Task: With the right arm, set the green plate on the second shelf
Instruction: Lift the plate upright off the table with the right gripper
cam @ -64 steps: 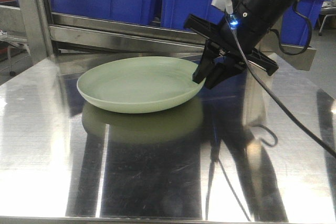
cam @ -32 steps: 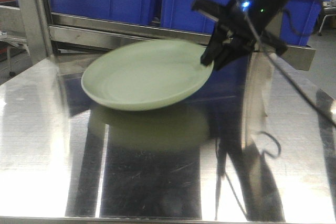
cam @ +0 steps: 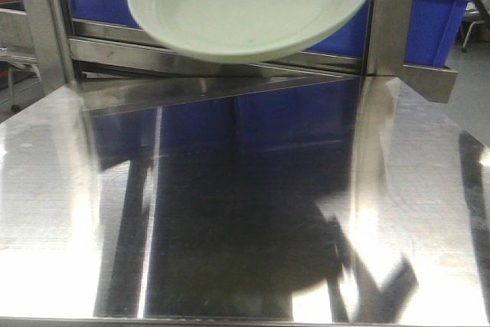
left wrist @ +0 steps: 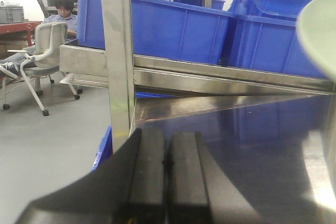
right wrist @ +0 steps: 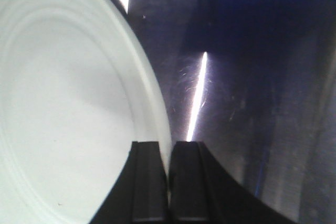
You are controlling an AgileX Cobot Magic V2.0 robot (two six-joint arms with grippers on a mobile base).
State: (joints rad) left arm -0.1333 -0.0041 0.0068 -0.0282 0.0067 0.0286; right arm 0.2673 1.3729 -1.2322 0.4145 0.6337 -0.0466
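Right end effector (right wrist: 169, 151): pinches green plate (right wrist: 68, 103) rim, dish to its left, clear of desk (right wrist: 252, 77) for shelving.
Left end effector (left wrist: 167, 163): closed, empty.

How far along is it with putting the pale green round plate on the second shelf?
Grasp done: the right gripper is shut on the rim of the pale green round plastic plate. In hand: the plate hangs tilted above the shiny steel table. Left: placing it and letting go.

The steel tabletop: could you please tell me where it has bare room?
All of the tabletop is bare, from its front edge to the shelf rail. Crowding is only above: the green plate in the right gripper, before the blue bins.
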